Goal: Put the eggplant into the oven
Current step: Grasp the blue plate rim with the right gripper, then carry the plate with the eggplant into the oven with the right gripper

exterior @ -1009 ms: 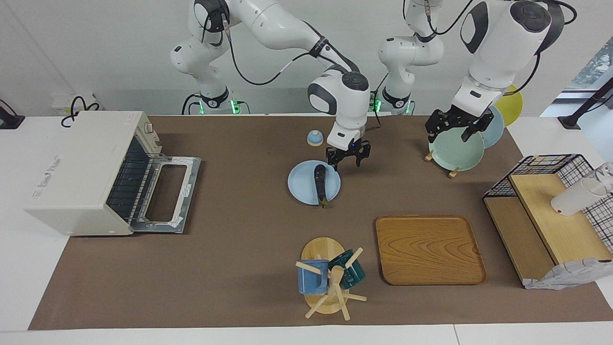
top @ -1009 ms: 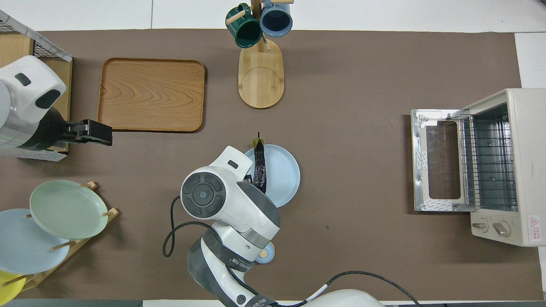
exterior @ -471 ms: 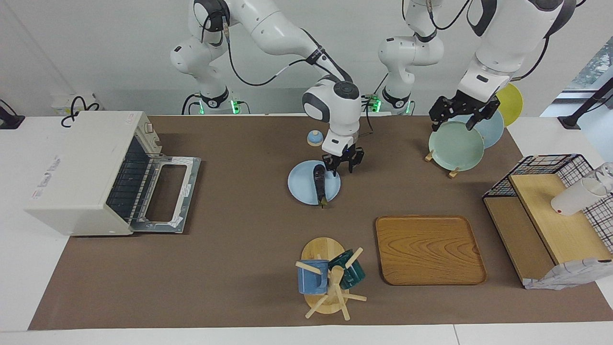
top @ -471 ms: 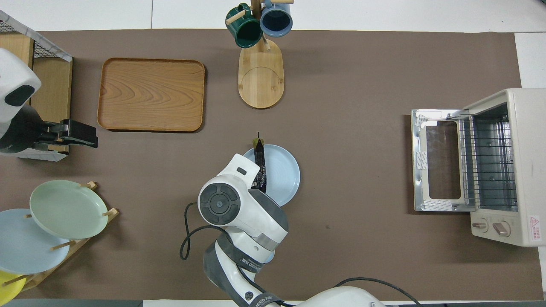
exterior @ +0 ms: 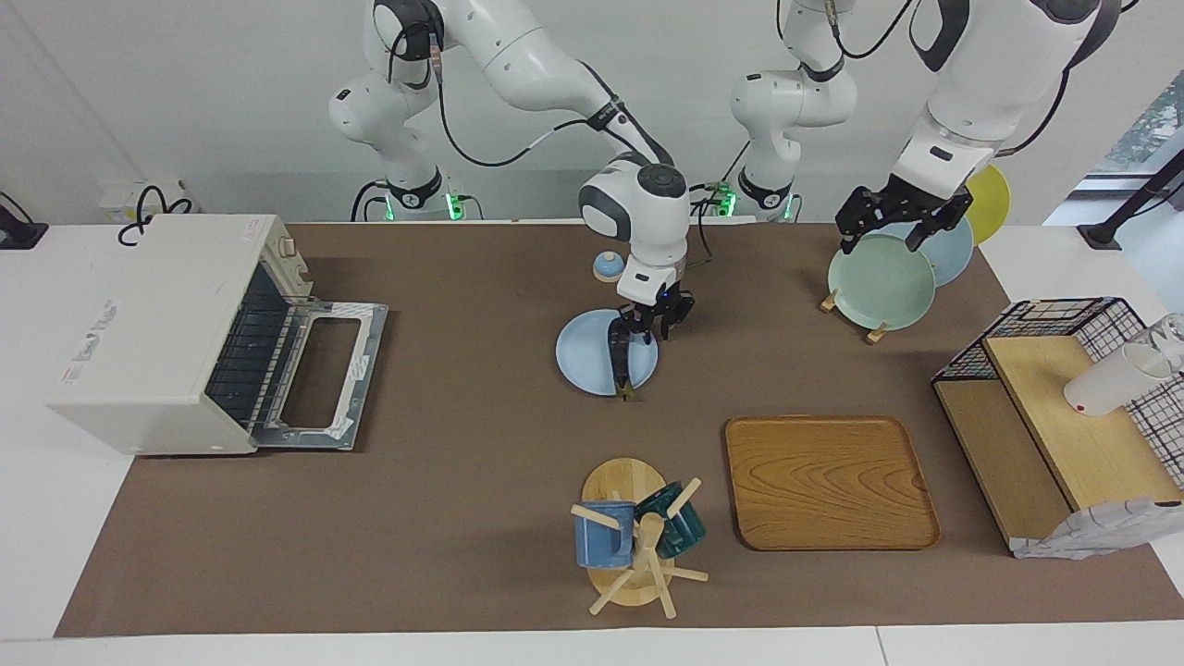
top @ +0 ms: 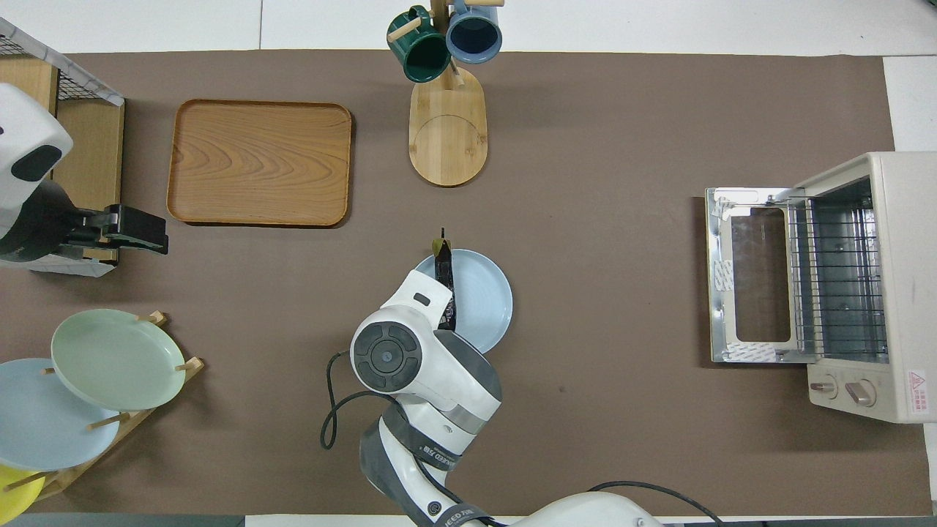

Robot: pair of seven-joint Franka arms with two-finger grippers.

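Brown matting covers the white table (exterior: 28,555) on which all objects stand. Eggplant (exterior: 618,359): slim, glossy, dark purple, lying flat on the pale blue plate (exterior: 578,356) near the table's middle, its long axis running from the robots outward, the small greenish stem end (top: 441,241) overhanging the plate's rim on the side farther from the robots. Right gripper (exterior: 649,326): lowered onto the eggplant's end nearer the robots, fingers straddling the fruit across its long axis and drawn narrow about it; whether they already touch it cannot be told, and the eggplant is not yet lifted off the plate. Judged step: securing the grasp. Oven (exterior: 166,333): off-white, at the right arm's end of the table, well apart from the plate, its door (exterior: 324,375) folded down flat and the wire rack (top: 834,278) exposed; the carry thus runs sideways, crosswise to the eggplant's axis. Right arm is plainly the nearer to both fruit and oven. Left gripper (exterior: 893,217): waiting with fingers spread wide, holding nothing, over the mat beyond the plate rack (exterior: 874,328) at the left arm's end
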